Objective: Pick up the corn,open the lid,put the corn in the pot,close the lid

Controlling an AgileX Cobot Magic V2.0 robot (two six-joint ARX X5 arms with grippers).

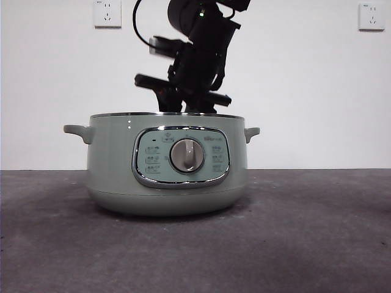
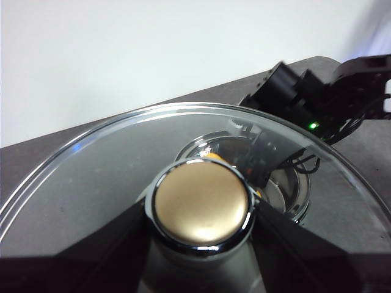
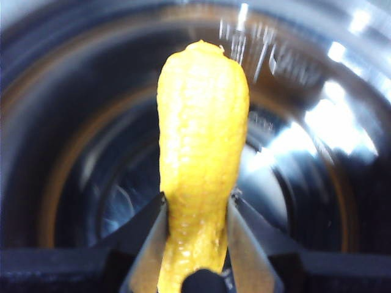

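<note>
Sage-green pot (image 1: 166,174) sits centre frame on the grey bench (image 1: 317,238), left handle to right handle level, dial facing the camera. Front view: no lid on the rim; a dark arm descends into the opening from the top centre.

Left end effector (image 2: 201,244): pinching the knob (image 2: 201,209) of the lid (image 2: 85,183), glass held clear of the pot.

Right end effector (image 3: 197,213): jaws pressed onto the corn (image 3: 201,152), cob pointing down into the dark steel bowl, not yet released.

Progress, judged: corn picked up, lid opened. Remaining: release the corn in the pot, withdraw the right arm, set the lid back on.
</note>
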